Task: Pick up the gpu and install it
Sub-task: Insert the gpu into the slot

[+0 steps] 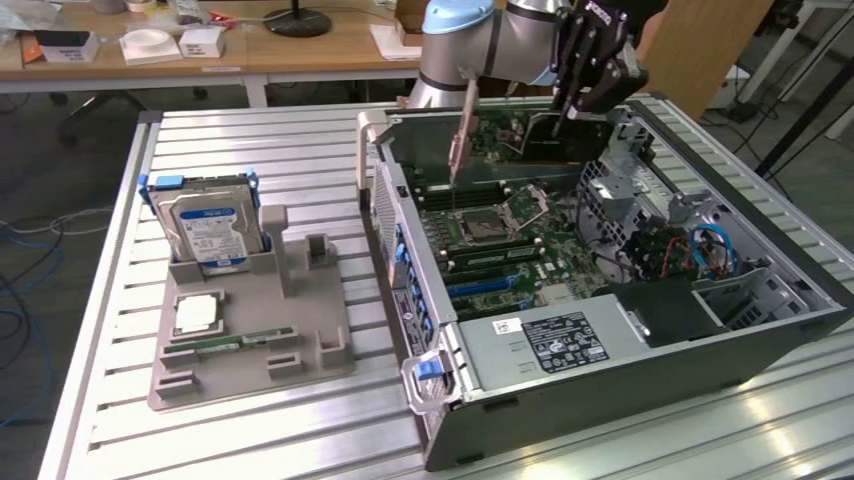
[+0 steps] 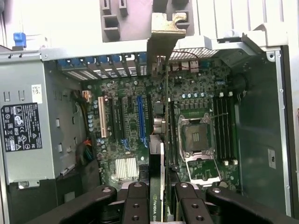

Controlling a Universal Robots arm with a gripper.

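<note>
My gripper (image 1: 578, 108) is shut on the top edge of the gpu (image 1: 547, 140), a green card with a black cooler and a silver bracket (image 1: 463, 130) at one end. The card hangs upright, edge down, inside the open computer case (image 1: 747, 330) above the motherboard (image 1: 507, 250), toward the far end. In the wrist view the gpu (image 2: 161, 140) appears edge-on between the black fingers (image 2: 138, 193), running from its bracket (image 2: 161, 32) at the case's rear wall down between the blue slot (image 2: 141, 119) and the CPU socket (image 2: 196, 135). Whether it touches the board is unclear.
On the exterior view's left, a grey holder (image 1: 267, 350) carries a silver hard drive with a blue label (image 1: 207, 225), a processor chip (image 1: 198, 312) and a slim memory stick (image 1: 240, 342). The power supply (image 1: 561, 340) fills the case's near corner. Cables (image 1: 701, 250) lie at its right.
</note>
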